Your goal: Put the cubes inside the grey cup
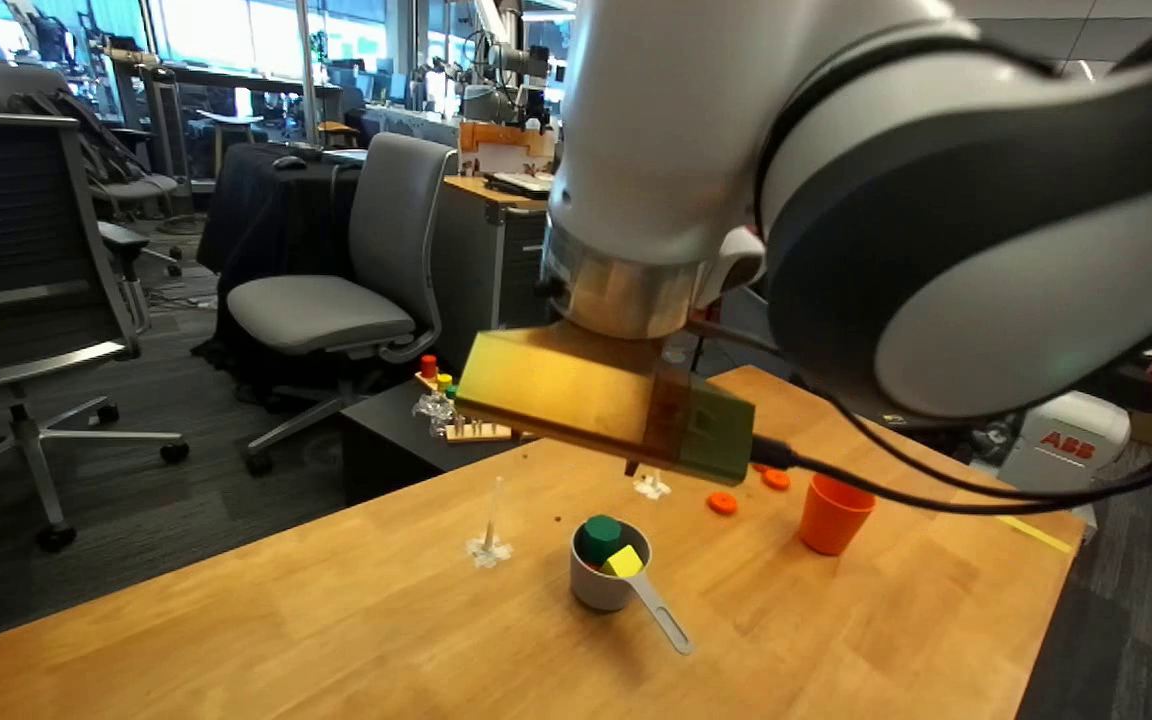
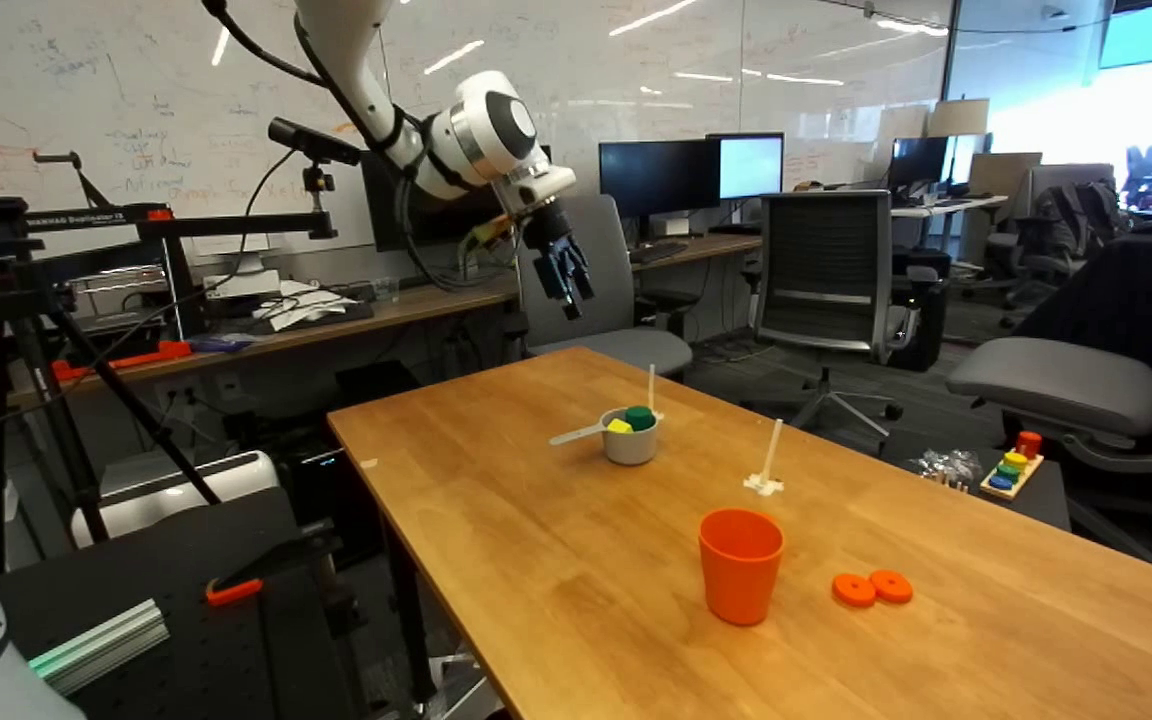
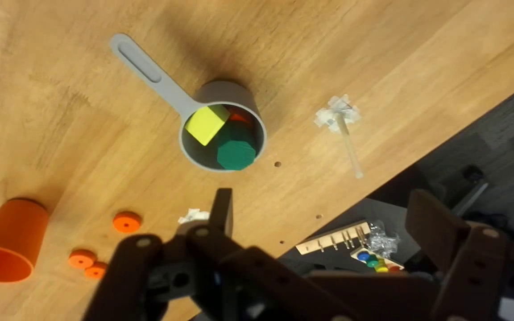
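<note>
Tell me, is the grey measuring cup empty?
Not empty: looking into the grey measuring cup, the wrist view shows a yellow cube, a green block and a half-hidden red piece.

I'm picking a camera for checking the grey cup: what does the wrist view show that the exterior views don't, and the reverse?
Only the wrist view: the gripper plainly open, and a clearer look at the red block inside the grey cup.
Only the exterior views: the arm and chair backs.
Shared: the grey cup with the yellow block and green block in it, the orange cup, orange discs.
</note>
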`<action>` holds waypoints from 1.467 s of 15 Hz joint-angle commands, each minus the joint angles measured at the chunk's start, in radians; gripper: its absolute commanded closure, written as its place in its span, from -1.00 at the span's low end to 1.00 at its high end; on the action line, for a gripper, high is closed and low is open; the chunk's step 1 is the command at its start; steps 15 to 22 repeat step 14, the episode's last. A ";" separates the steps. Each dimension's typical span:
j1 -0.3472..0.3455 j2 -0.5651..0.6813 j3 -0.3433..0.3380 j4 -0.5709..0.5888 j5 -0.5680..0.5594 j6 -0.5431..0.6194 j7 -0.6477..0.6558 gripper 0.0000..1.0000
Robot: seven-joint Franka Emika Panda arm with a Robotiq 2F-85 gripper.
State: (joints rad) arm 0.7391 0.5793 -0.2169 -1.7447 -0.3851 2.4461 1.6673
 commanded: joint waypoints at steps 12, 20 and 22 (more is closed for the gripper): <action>-0.083 -0.435 0.335 -0.113 0.004 -0.437 0.063 -1.00; -0.090 -0.437 0.335 -0.123 0.004 -0.437 0.065 -1.00; -0.090 -0.437 0.335 -0.123 0.004 -0.437 0.065 -1.00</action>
